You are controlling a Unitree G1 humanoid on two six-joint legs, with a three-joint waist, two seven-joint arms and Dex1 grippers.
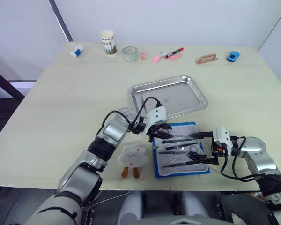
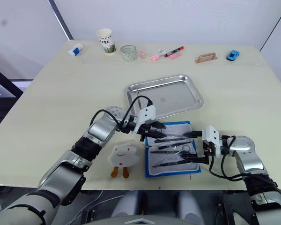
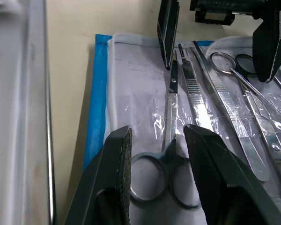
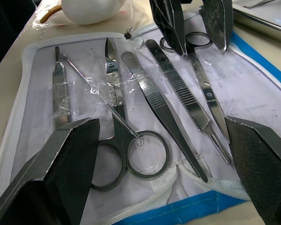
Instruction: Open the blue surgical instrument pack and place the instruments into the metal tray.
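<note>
A pale desk (image 1: 61, 103) holds a blue surgical pack (image 1: 180, 149) lying open flat near the front edge, its whitish lining facing up. Several slim metal instruments (image 4: 150, 101) rest side by side on the lining, scissors and forceps among them, apparently held down under clear film. Just beyond the pack sits a shiny metal tray (image 1: 145, 90), which already holds one slim instrument, waiting to receive them.

The left gripper (image 3: 157, 140) reaches over the tray-side edge of the pack. Its fingers are parted and set on either side of the ring handles of one pair of scissors (image 3: 171, 154), not yet closed on them, so nothing is held. This placement suggests it is lining up to pick that tool.

The right gripper (image 4: 161, 154) comes in from the opposite side, fingers spread wide and empty above the handles at its end, possibly ready to steady the pack.

A white plush toy (image 1: 133, 157) lies beside the pack.
</note>
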